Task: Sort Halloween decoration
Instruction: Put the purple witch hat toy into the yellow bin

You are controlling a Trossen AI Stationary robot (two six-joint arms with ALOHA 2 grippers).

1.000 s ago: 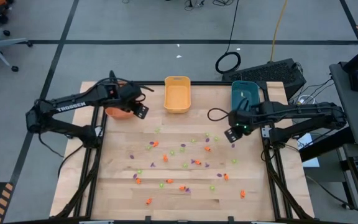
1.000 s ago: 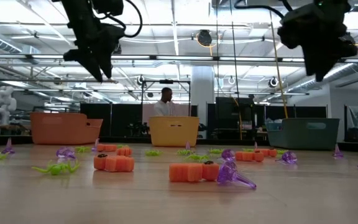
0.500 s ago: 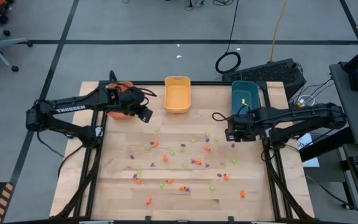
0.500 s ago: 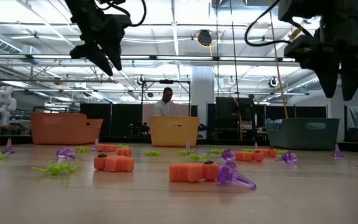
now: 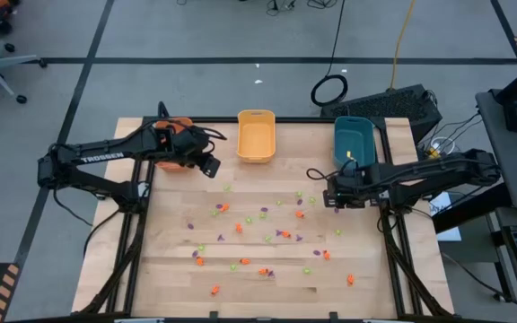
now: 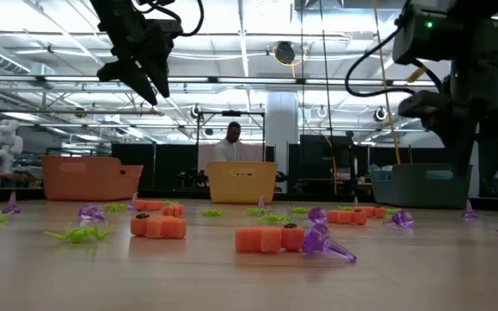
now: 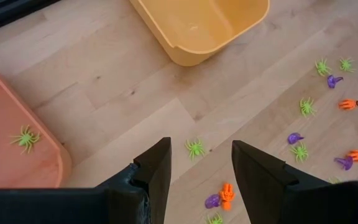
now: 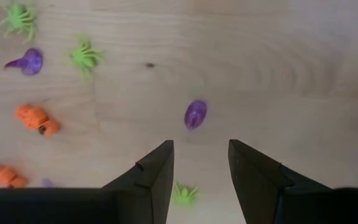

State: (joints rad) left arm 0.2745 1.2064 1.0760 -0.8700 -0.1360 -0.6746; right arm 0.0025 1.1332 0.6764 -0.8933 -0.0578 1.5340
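right wrist view: purple trinket (image 8: 196,114) lies lengthwise

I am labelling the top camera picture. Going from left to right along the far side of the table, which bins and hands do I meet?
Orange bin → left hand → yellow bin → right hand → teal bin.

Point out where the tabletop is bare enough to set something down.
Bare wood lies between the orange bin and yellow bin, and between the yellow bin and teal bin. The table's middle is crowded with trinkets.
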